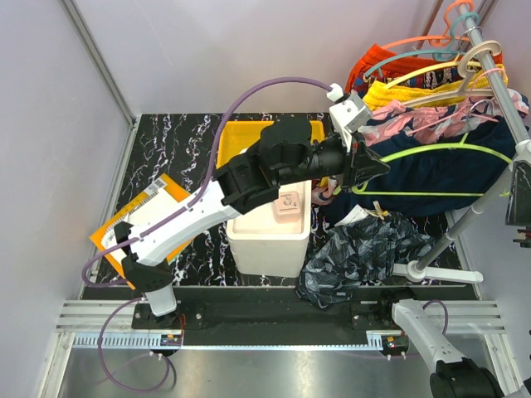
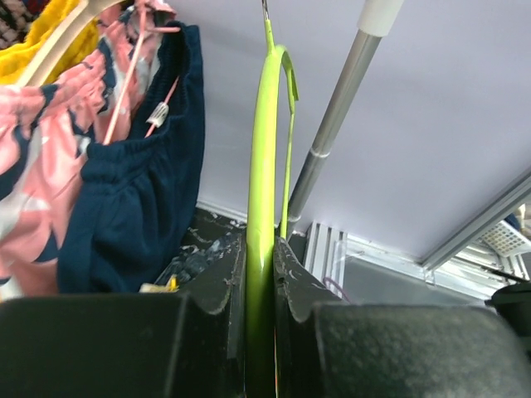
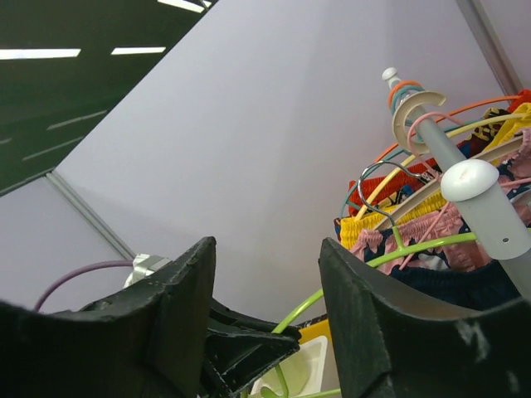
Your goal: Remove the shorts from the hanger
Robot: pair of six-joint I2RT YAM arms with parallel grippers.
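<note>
The charcoal marbled shorts [image 1: 365,257] lie heaped on the table by the rack's foot, off any hanger. The plain navy shorts [image 1: 431,178] hang on the rack and also show in the left wrist view [image 2: 141,207]. A lime green hanger [image 1: 431,149] lies across them in the top view. In the left wrist view the hanger [image 2: 264,166] stands bare, to the right of the navy cloth. My left gripper [image 1: 377,170] [image 2: 259,249] is shut on the hanger's end. My right gripper [image 3: 265,249] is open and empty, high and pointing up at the rack; it is hidden in the top view.
A white bin [image 1: 270,240] stands mid-table, with a yellow tray [image 1: 249,137] behind it and an orange-and-white board [image 1: 145,215] to the left. The rack's slanted pole [image 1: 473,215] and foot [image 1: 440,274] stand at the right. Yellow [image 1: 406,91] and pink floral [image 1: 423,124] garments hang above the navy shorts.
</note>
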